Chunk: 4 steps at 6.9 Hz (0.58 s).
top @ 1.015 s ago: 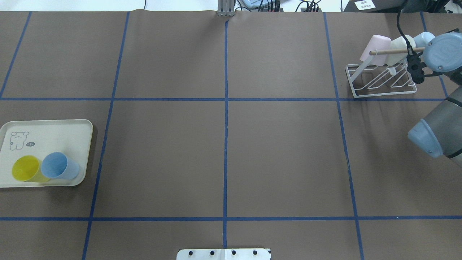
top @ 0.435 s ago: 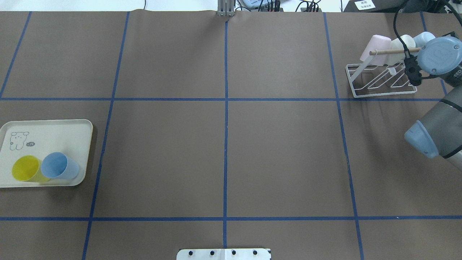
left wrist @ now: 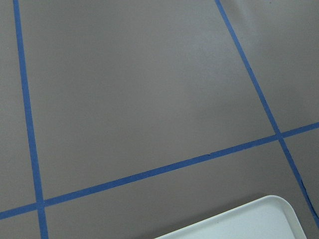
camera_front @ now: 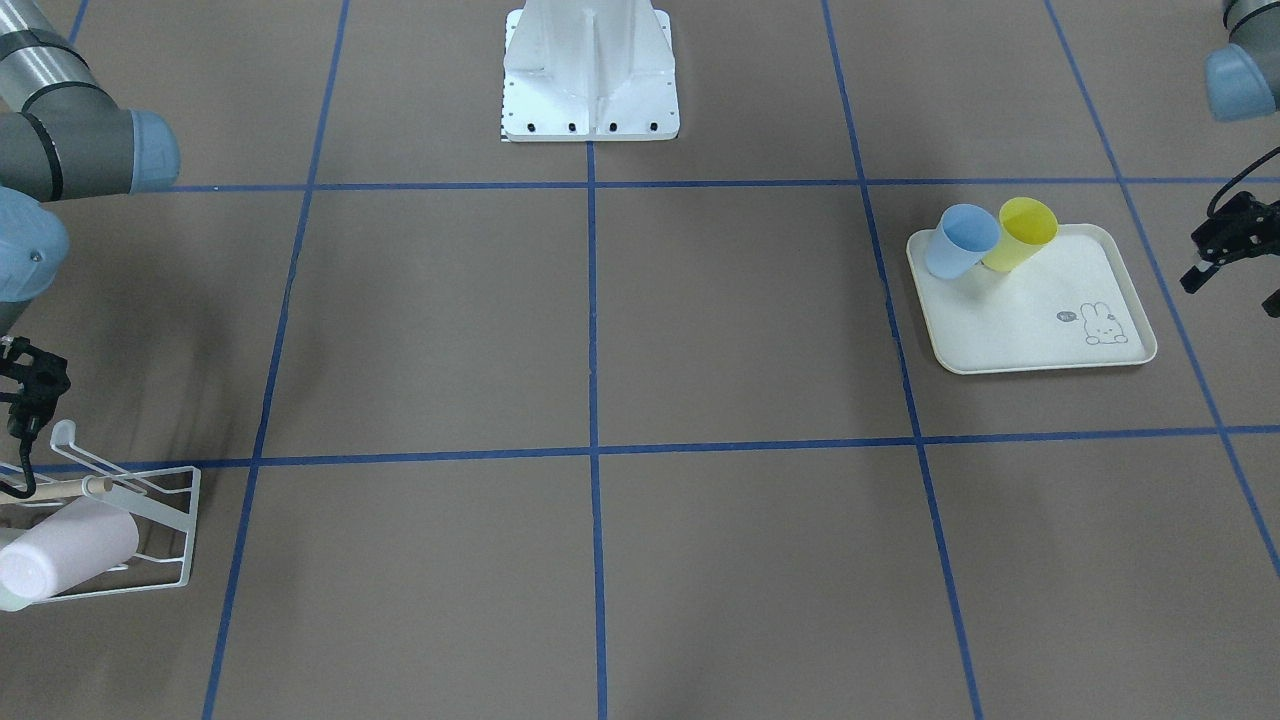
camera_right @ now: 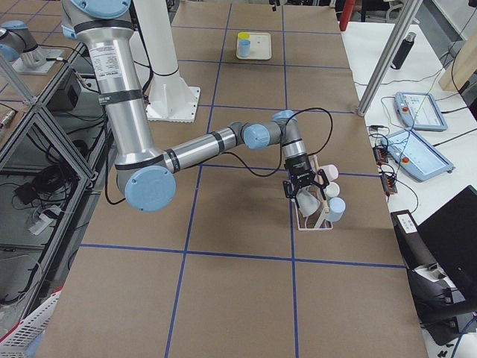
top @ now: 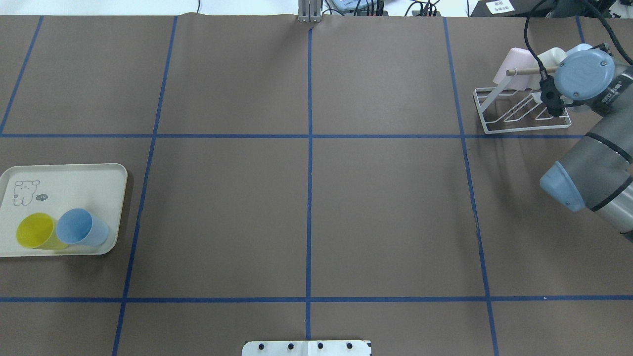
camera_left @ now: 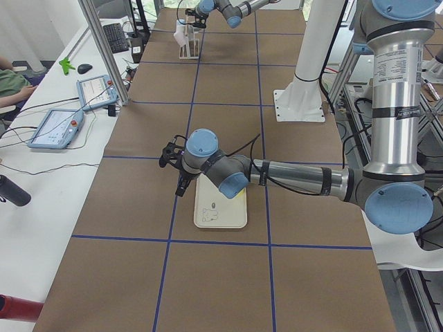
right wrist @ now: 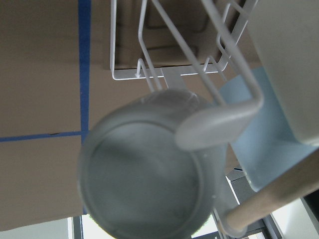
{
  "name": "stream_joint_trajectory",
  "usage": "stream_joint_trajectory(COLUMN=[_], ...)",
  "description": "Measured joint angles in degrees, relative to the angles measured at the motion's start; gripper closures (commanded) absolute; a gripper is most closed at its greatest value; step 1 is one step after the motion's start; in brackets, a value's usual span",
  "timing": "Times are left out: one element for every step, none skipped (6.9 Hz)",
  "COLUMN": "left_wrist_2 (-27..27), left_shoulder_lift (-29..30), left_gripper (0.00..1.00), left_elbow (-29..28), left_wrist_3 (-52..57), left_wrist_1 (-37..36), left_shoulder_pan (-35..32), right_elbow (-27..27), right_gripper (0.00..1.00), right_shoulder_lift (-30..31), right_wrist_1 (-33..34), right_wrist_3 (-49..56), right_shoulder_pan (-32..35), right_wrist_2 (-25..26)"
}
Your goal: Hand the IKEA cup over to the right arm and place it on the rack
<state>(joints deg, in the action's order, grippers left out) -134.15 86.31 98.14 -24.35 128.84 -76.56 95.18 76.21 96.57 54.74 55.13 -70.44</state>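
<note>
The right pincer point(top: 553, 106) hangs released, empty, over the white wire rack point(top: 487, 116) at the worktop's 2 o'clock. The cream cup point(top: 554, 53) sits there between a pink cup point(top: 514, 62) and a blue cup point(top: 581, 48). The left pincer point(camera_front: 1230, 285) is released and empty, at 3 o'clock of the tray point(camera_front: 1040, 350) in the front-facing view.

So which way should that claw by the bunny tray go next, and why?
Probably sideways over the cream plastic tray and down toward the yellow plastic cup. The left claw hovers open and empty just off the tray's edge, the yellow cup sits nearer to it than the light-blue plastic cup, and the white wire rack has cups hanging on it, so fetching another seems due.
</note>
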Motion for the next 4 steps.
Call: stream_joint_trajectory(left_wrist_2=[0.02, 0.03, 0.03, 0.03], left_shoulder_lift=[0.01, 0.05, 0.08, 0.08], left_gripper=[0.0, 0.0, 0.0, 0.0], left_elbow=[-0.08, -0.14, -0.17, -0.16], left_wrist_3=[0.0, 0.0, 0.0, 0.0], left_wrist_1=[0.01, 0.01, 0.01, 0.01], left_shoulder_pan=[0.0, 0.0, 0.03, 0.06], right_elbow=[-0.41, -0.55, -0.48, 0.04], right_gripper=[0.02, 0.02, 0.02, 0.02], right_shoulder_lift=[-0.4, -0.68, -1.0, -1.28], right_wrist_1=[-0.04, -0.06, -0.06, -0.05], right_wrist_3=[0.01, 0.03, 0.44, 1.61], right_shoulder_pan=[-0.06, -0.09, -0.06, 0.23], right_wrist_2=[-0.03, -0.04, -0.05, -0.07])
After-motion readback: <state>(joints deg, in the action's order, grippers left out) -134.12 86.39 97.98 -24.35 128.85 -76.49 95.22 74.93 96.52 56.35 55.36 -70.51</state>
